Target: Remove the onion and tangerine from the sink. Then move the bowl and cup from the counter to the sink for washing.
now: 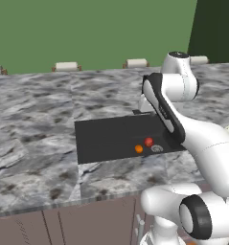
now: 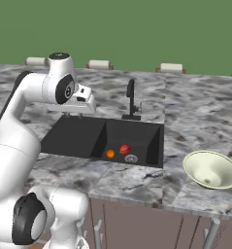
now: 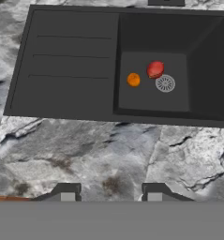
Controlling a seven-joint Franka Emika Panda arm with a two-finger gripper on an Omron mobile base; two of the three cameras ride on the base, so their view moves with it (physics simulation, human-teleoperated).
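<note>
Pincer (image 3: 108,193), jaws apart & empty, hangs over marble surface (image 3: 108,154) at sink (image 3: 71,61) front; onion (image 3: 155,69) lies ahead-right, down in basin beside tangerine (image 3: 133,79).

onion (image 2: 124,149) and tangerine (image 2: 110,153) lie close together in the sink (image 2: 78,136) by the drain; bowl (image 2: 212,169) sits upright on the surface (image 2: 195,116) to the right.
</note>
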